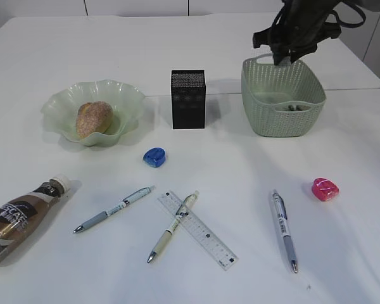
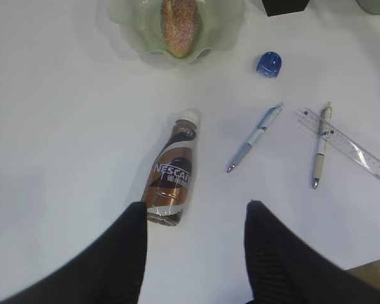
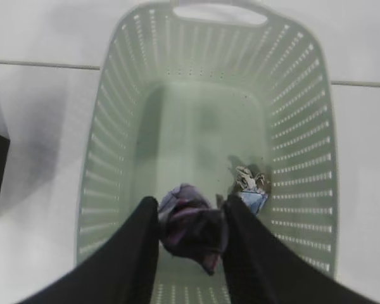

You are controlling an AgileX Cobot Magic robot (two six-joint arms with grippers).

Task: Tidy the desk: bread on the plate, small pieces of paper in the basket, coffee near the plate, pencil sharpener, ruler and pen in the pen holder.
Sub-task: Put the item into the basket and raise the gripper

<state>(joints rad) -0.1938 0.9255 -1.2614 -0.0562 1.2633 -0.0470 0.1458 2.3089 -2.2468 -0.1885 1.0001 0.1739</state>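
My right gripper (image 3: 190,206) is opening to let go of a crumpled purple piece of paper (image 3: 191,229) over the green basket (image 3: 114,126). In the exterior view it hangs above the basket's back rim (image 1: 284,58). Another crumpled paper (image 3: 250,183) lies in the basket. My left gripper (image 2: 196,209) is open and empty above the table and the lying coffee bottle (image 2: 172,177). The bread (image 1: 93,118) sits on the green wavy plate (image 1: 130,101). The black pen holder (image 1: 188,99) stands in the middle.
A blue pencil sharpener (image 1: 154,157) and a pink one (image 1: 325,189) lie on the table. The clear ruler (image 1: 199,231) lies over a beige pen (image 1: 171,229). A blue-grey pen (image 1: 113,209) and a grey pen (image 1: 284,229) lie at the front.
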